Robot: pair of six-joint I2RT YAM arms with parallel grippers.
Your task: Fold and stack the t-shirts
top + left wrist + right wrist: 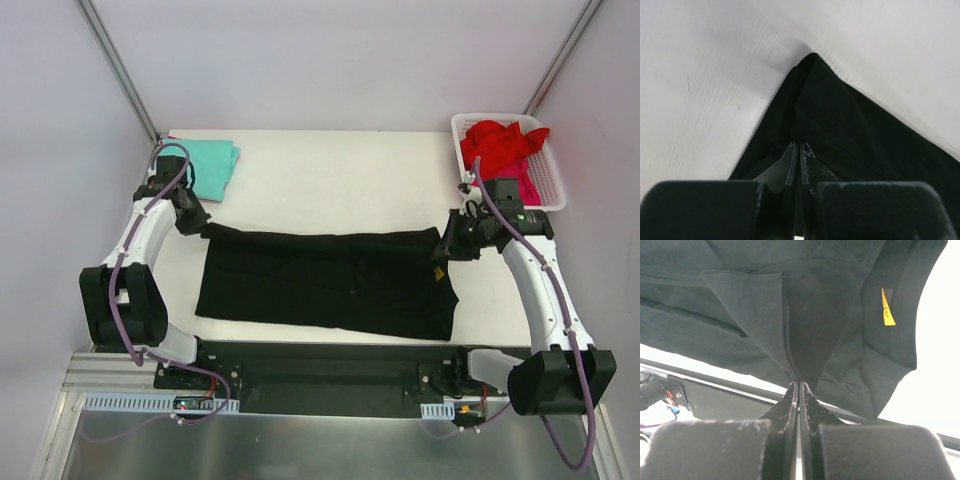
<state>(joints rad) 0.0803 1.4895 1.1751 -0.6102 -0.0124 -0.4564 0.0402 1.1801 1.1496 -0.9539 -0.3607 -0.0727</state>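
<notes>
The black t-shirt [330, 282] lies spread in a long band across the middle of the table, its near part flat. My left gripper [205, 228] is shut on its far left corner [812, 100]. My right gripper [447, 243] is shut on its far right edge, where the black cloth [790, 315] hangs in folds from the tips and a yellow tag [886, 307] shows. A folded teal t-shirt [212, 163] lies at the back left. Red and pink t-shirts [505, 150] are heaped in the basket.
A white slotted plastic basket [553, 182] stands at the table's back right corner. The black base plate [320, 380] of the arms runs along the near edge. White walls enclose the table on three sides.
</notes>
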